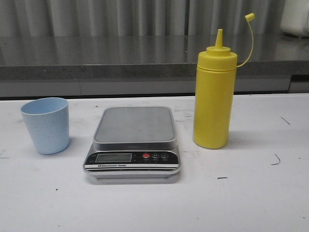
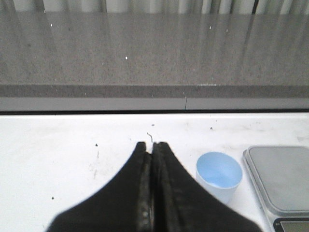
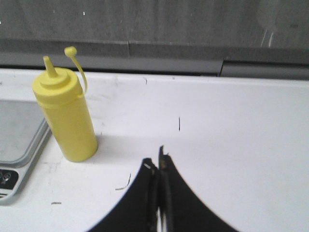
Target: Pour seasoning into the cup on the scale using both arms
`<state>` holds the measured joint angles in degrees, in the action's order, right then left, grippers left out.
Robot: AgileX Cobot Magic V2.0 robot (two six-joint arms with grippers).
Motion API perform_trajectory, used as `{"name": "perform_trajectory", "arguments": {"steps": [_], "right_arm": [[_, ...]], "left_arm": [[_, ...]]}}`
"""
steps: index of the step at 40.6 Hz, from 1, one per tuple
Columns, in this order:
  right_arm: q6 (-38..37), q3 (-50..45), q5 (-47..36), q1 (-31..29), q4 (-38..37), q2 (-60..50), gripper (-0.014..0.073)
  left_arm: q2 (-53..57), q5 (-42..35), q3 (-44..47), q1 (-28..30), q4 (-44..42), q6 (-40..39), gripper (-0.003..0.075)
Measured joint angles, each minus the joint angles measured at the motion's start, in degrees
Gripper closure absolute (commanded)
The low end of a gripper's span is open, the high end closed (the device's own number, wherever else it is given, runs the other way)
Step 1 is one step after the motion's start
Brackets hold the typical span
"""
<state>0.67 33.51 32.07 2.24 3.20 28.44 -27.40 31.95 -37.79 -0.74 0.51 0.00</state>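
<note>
The yellow seasoning bottle (image 1: pixel 214 99) stands upright on the white table, right of the scale (image 1: pixel 133 142), its cap hanging open on a tether. The pale blue cup (image 1: pixel 47 124) stands upright and empty on the table left of the scale, not on it. The scale's steel platform is bare. No gripper shows in the front view. My left gripper (image 2: pixel 152 145) is shut and empty, hovering short of the cup (image 2: pixel 219 175) and to its left. My right gripper (image 3: pixel 158 158) is shut and empty, to the right of the bottle (image 3: pixel 65 115) and nearer than it.
A grey stone ledge (image 1: pixel 96 60) runs along the back of the table. The scale's edge shows in the left wrist view (image 2: pixel 282 181) and the right wrist view (image 3: pixel 19 145). A white object (image 1: pixel 295 17) sits at the far right on the ledge.
</note>
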Motion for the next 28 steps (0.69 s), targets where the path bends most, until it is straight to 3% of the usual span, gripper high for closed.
{"name": "perform_trajectory", "arguments": {"steps": [13,18,23,28], "right_arm": [[0.2,0.1,0.0,0.0,0.0,11.6,0.0693],[0.8,0.1,0.0,0.0,0.0,13.0,0.0513],[2.2,0.1,0.1,0.0,0.0,13.0,0.0219],[2.9,0.1,0.6,0.0,0.0,13.0,0.0078]], "left_arm": [[-8.8,1.0,0.0,0.0,0.0,0.0,0.074],[-11.1,1.3,0.0,0.0,0.0,0.0,0.0727],[-12.6,1.3,0.0,0.0,0.0,0.0,0.0559],[-13.6,1.3,0.0,0.0,0.0,0.0,0.0314]]}}
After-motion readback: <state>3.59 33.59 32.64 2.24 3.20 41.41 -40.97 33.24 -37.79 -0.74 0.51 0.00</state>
